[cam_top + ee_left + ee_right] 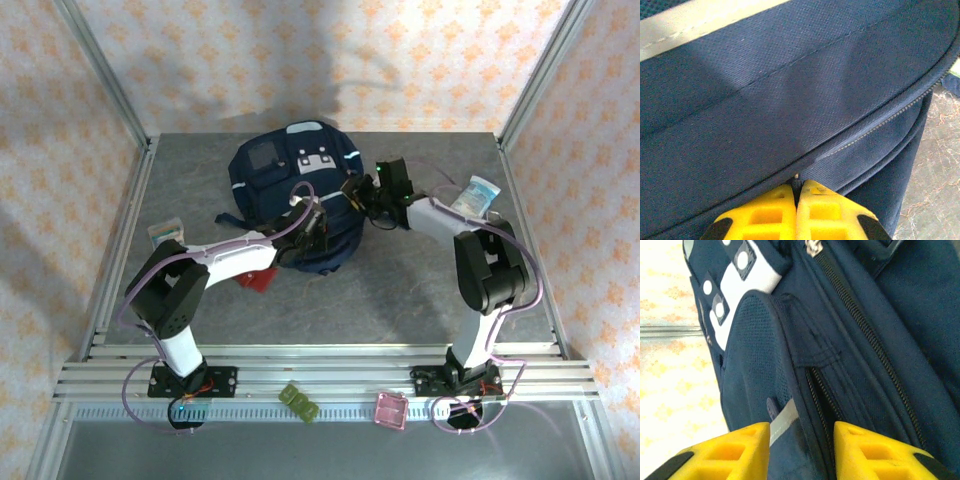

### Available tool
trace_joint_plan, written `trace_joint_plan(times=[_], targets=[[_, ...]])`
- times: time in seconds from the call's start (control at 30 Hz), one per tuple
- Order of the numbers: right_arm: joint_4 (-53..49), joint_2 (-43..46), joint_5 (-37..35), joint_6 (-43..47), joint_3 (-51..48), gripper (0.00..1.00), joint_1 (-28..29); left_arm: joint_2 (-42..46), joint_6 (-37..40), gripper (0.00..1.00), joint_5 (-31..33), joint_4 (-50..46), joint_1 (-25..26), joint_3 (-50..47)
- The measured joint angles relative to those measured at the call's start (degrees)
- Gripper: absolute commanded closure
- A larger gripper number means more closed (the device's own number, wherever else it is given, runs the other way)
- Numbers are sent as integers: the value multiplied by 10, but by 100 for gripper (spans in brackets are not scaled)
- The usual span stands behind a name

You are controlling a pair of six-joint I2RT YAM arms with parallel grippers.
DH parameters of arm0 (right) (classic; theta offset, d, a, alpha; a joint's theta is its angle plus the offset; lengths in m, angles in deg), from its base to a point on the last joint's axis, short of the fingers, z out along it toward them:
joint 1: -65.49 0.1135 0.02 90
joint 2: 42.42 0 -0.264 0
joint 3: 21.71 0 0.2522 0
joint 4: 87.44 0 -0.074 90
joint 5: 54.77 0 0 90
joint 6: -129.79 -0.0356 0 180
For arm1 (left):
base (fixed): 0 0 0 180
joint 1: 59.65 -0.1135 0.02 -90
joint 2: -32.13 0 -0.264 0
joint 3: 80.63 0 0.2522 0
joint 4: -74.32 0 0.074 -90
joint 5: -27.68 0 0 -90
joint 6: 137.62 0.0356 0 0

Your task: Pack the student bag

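The student bag, navy blue with a pale stripe and light grey patches, lies at the back middle of the table. My left gripper is at the bag's near edge. In the left wrist view its yellow fingers are shut on a small dark tab at the bag's zipper line. My right gripper is at the bag's right side. Its fingers stand open, and a seam of the student bag with an open zipper runs between them. The pale stripe shows beside the left finger.
A pale blue-and-white packet lies at the back right by the right arm. A small pastel stack sits at the left edge. A red item lies under the left arm. Green and pink pieces rest on the front rail.
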Motion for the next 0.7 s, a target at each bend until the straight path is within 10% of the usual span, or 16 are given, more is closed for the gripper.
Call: trace_joint_plan(times=[0.23, 0.7], targets=[[16, 5, -1, -22, -13, 100, 35, 0, -4, 100, 4, -2, 0, 0], [22, 0, 11, -31, -13, 100, 20, 93, -19, 100, 45, -11, -58, -114]])
